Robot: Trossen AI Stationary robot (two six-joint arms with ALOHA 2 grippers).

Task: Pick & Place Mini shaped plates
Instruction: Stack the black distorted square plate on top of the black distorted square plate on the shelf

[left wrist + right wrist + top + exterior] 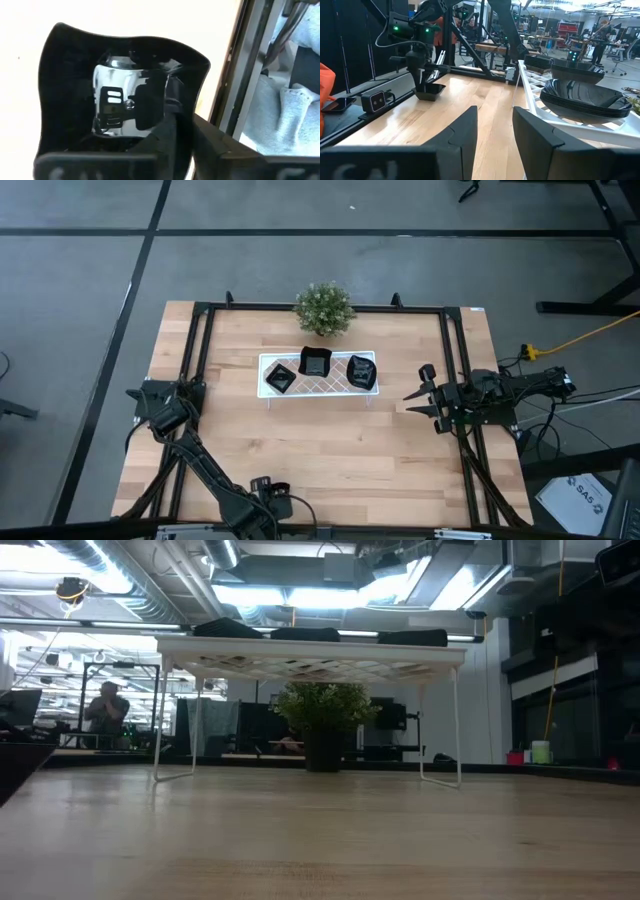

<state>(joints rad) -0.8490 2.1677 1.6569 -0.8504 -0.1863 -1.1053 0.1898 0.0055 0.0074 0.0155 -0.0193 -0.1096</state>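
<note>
One mini shaped plate [70, 90], black and glossy with a wavy outline and a mirror-like centre, lies on the wooden table near its near edge [431, 92]. My left gripper [175, 110] stands over it [422, 80], pointing down, shut on its rim. In the high view the left gripper [272, 498] hides the plate. More black plates [315, 361] [361, 372] [281, 379] lie on the white lattice tray [268, 385] at the table's middle. My right gripper [495, 130] waits open at the right edge [420, 395], holding nothing. My left gripper has one finger [150, 102] inside the plate's hollow and the other finger [215, 145] outside it, with the rim [194, 97] at one side of the plate between them. The fingers come from above, pointing steeply down. The plate's underside rests on the table.
A small green potted plant [323, 307] stands at the far edge behind the tray. The tray stands raised on thin wire legs [158, 755]. A black frame rail [462, 430] runs along the table's sides. Bare wood lies between the tray and the near edge.
</note>
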